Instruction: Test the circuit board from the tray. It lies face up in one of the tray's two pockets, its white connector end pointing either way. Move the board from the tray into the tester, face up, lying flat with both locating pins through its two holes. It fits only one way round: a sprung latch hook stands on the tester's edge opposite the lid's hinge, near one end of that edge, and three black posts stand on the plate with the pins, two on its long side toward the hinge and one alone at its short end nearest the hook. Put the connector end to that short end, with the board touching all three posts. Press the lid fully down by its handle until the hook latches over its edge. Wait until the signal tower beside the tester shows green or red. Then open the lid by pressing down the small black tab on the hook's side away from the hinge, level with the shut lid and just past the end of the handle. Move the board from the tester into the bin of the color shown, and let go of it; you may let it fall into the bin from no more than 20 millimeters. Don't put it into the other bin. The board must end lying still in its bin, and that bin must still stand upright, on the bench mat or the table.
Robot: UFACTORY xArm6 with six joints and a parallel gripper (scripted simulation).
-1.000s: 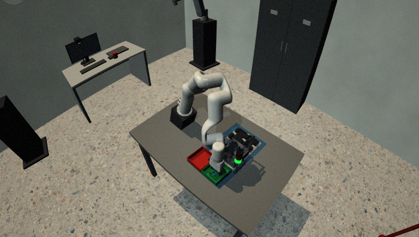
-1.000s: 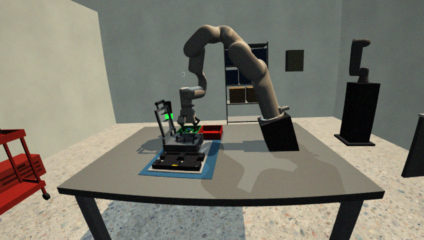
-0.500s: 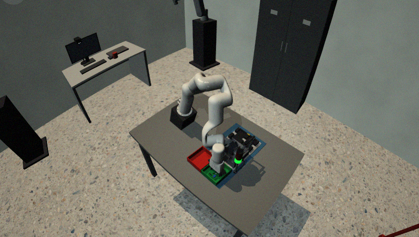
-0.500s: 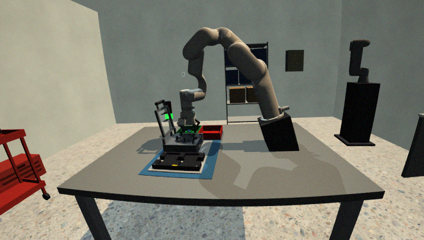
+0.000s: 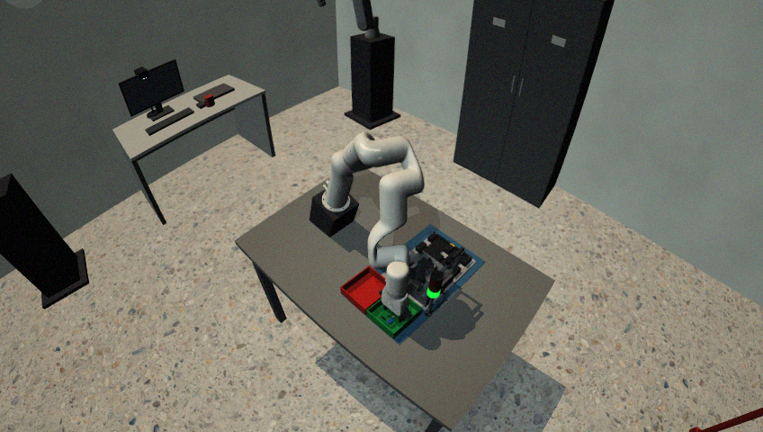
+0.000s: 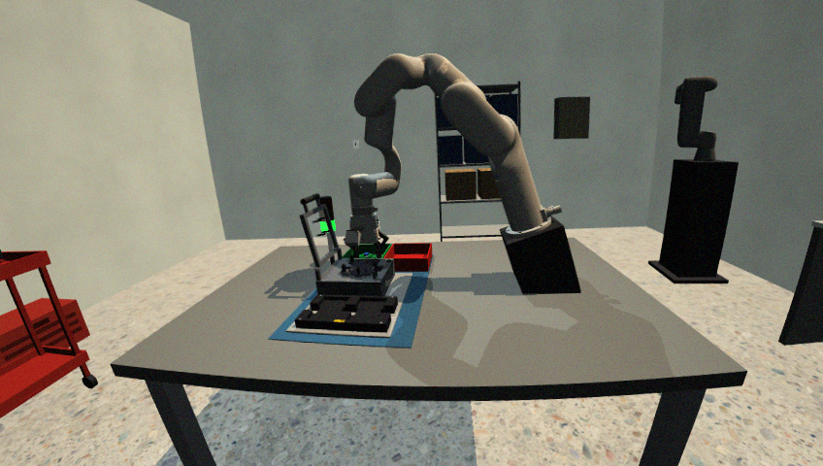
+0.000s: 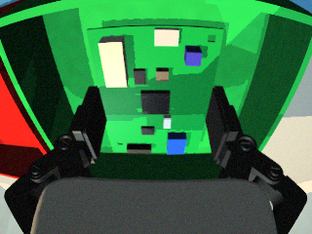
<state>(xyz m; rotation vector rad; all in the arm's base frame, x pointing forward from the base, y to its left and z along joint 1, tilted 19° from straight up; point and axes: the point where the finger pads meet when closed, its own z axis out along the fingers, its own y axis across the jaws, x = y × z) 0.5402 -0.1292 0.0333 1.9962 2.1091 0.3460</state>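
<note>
My gripper (image 7: 155,100) is shut on the green circuit board (image 7: 156,92), one finger on each long edge. The board is face up, with its white connector (image 7: 112,61) at the far left. It hangs low inside the green bin (image 7: 260,58), and I cannot tell whether it touches the floor. In the top view the gripper (image 5: 395,312) stands upright in the green bin (image 5: 397,324). The signal tower (image 5: 432,292) shows green. The tester (image 6: 351,277) stands with its lid (image 6: 320,230) raised.
The red bin (image 5: 363,289) adjoins the green bin on its left and also shows in the wrist view (image 7: 16,124). The black tray (image 6: 346,315) lies on the blue mat (image 6: 412,312) in front of the tester. The arm's base (image 5: 333,211) stands at the table's far side.
</note>
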